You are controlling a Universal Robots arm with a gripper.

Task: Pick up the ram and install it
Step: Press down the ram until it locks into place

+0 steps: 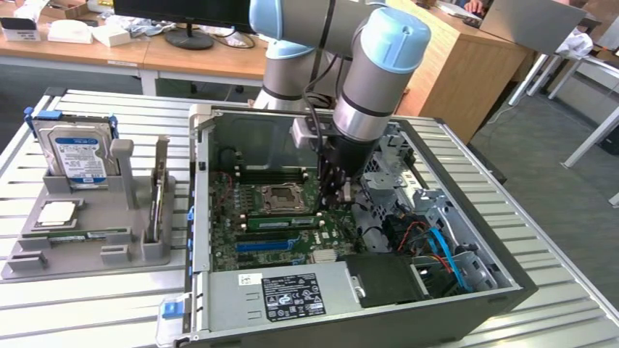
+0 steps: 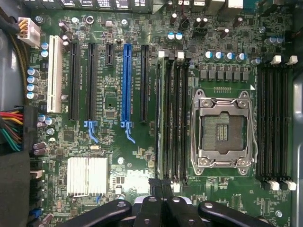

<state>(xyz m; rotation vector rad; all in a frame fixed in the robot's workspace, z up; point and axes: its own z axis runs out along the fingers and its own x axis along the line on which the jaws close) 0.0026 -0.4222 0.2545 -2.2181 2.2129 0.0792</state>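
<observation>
The ram (image 1: 280, 221) is a green stick with a pale label. It stands on edge in a memory slot of the motherboard (image 1: 254, 250), just beside the CPU socket (image 1: 280, 194). In the wrist view the ram (image 2: 161, 113) appears edge-on in the slot nearest the blue slot (image 2: 126, 80). My gripper (image 1: 334, 197) hangs inside the open computer case, close above one end of the ram. In the wrist view the gripper (image 2: 160, 185) has its dark fingertips together over that end, with nothing seen between them.
The case walls (image 1: 464, 217) and drive cage (image 1: 396, 174) hem in the arm. A grey fixture (image 1: 87, 246) at the exterior view's left holds a hard drive (image 1: 77, 156), an upright card (image 1: 156, 192) and a second green stick (image 1: 82, 234). The power supply (image 1: 280, 293) sits at the case's near end.
</observation>
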